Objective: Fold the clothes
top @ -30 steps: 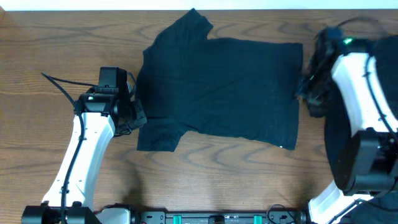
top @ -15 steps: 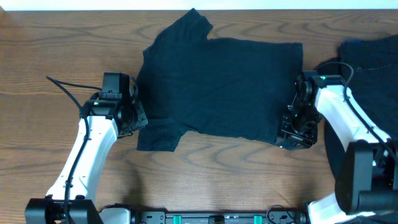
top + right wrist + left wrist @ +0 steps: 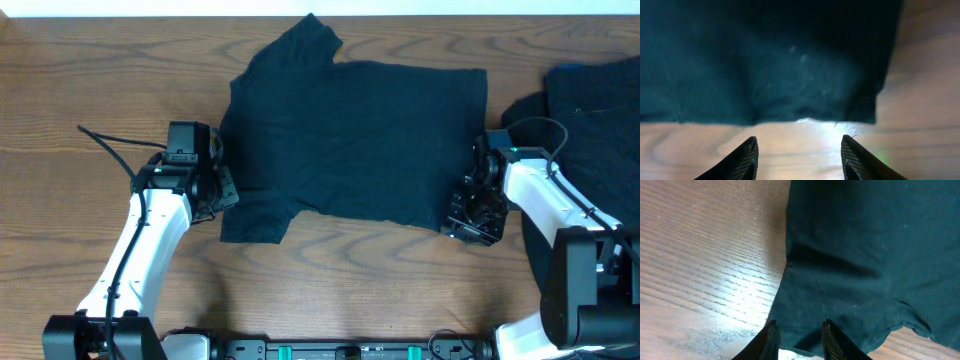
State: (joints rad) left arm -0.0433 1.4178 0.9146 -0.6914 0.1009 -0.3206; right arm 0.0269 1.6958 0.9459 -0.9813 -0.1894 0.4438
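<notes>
T-shirt (image 3: pixel 355 150) lies flat, dark navy, sleeves spread, on wooden table (image 3: pixel 60 100).

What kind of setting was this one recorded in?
Probably a robot test bench: a wood-grain table, a white left arm and right arm based at its near edge, a dark T-shirt spread flat between them.

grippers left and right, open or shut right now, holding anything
Left gripper: open slightly, fingers over the T-shirt edge, gripping nothing.
Right gripper: open wide at the T-shirt's hem, holding nothing.
</notes>
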